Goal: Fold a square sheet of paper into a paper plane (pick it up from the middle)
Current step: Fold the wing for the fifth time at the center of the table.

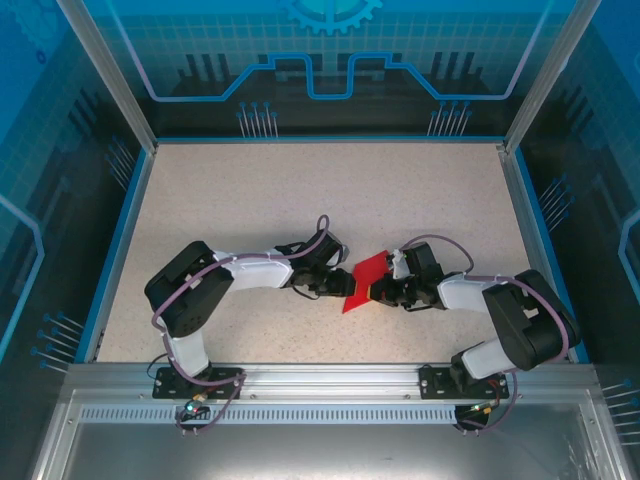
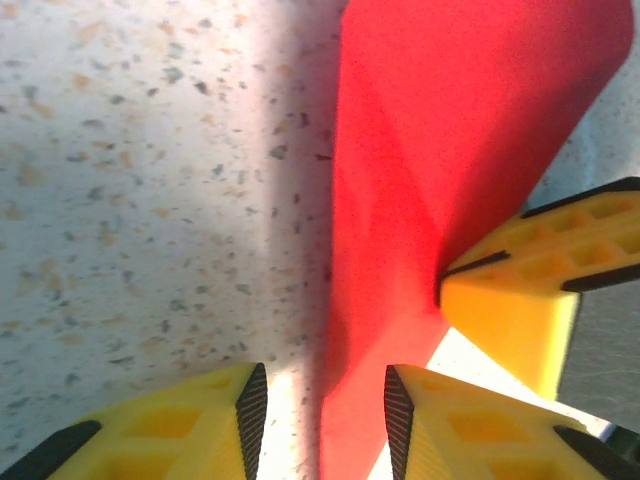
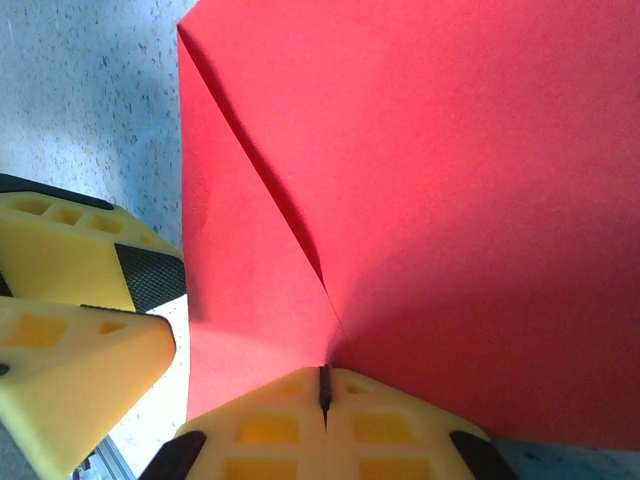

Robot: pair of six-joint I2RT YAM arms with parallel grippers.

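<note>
**Paper clamped by the right claw, loose between the left claw's fingers**

On the near side of the red sheet (image 1: 364, 281), both arm bases are bolted to a metal rail (image 1: 320, 378). From there the two arms bend inward and meet at the sheet.

The left gripper (image 2: 322, 385) reaches in from the sheet's left side. Its yellow fingers stand apart, and a narrow end of the sheet runs down into the gap between them. That end sits close to one ribbed black pad (image 2: 397, 415) and clear of the other. Whether it touches the nearer pad cannot be told.

The right gripper (image 3: 323, 396) comes in from the sheet's right side. Its fingers are pressed tight together on the sheet's edge, at the point where a diagonal crease runs into them. From that pinch the paper spreads upward and away in two folded panels.

The sheet is partly folded and sits between the two claws on the speckled table (image 1: 300, 200), about midway across and nearer the rail than the back. Beyond the sheet the tabletop runs on to a blue patterned back wall (image 1: 330, 60).
</note>
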